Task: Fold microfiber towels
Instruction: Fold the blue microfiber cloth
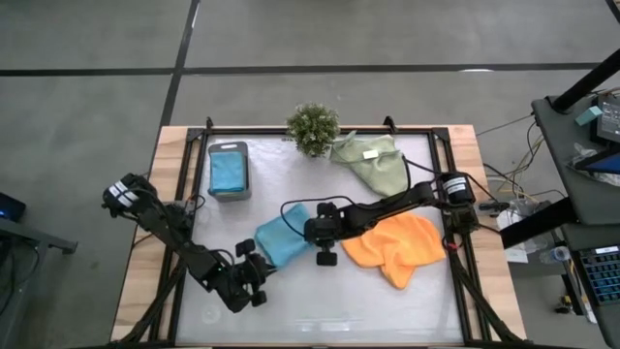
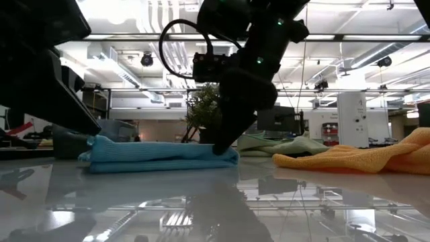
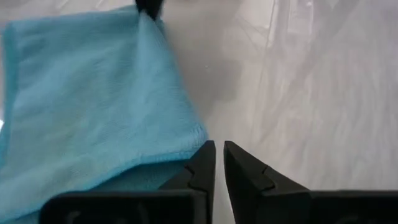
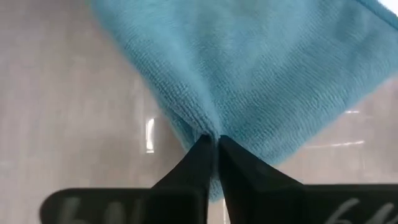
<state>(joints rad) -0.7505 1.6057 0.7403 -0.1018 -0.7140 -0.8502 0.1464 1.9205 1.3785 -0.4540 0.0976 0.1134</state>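
Right wrist view shows the right gripper [image 4: 216, 144] clamped on a corner of the teal towel [image 1: 282, 240], lying mid-table. The left gripper [image 3: 219, 158], fingers together and holding nothing, waits just beside its near-left edge. Soft, light, limp cloth probably; corners seem best to grip.

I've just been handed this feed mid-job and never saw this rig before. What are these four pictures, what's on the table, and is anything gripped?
Two dark robot arms work at a table. One picture looks straight down, one looks level across the tabletop, and one camera rides on each wrist.

On the table: a teal towel partly folded, an orange towel, a sage-green towel, a small plant, and a grey tray holding another teal towel.

The right gripper has its jaws shut on the teal towel's edge. The left gripper sits beside that towel, jaws shut, holding nothing.
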